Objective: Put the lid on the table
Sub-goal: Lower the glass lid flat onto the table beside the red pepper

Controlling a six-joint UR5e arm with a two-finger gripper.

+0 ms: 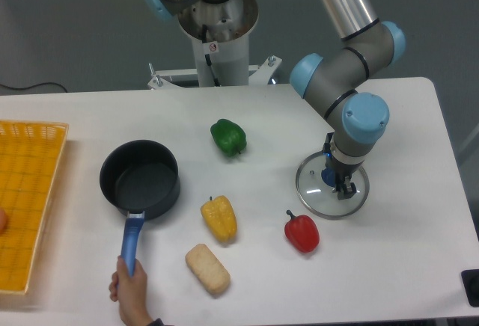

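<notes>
The lid (314, 191), a round clear glass disc with a thin metal rim, lies flat at the right of the white table (404, 266). Its small blue knob (328, 177) shows partly beside the fingers. My gripper (340, 184) points straight down over the lid's centre, right at the knob. The wrist hides most of the fingers, so I cannot tell whether they are closed on the knob. I cannot tell whether the lid rests on the table or hangs just above it.
A dark saucepan (141, 178) stands left of centre, with a human hand (129, 285) on its blue handle (132, 240). A green pepper (228, 137), a yellow pepper (218, 218), a red pepper (301, 232) and a bread piece (207, 268) lie between. A yellow mesh tray (26, 199) sits at the left edge.
</notes>
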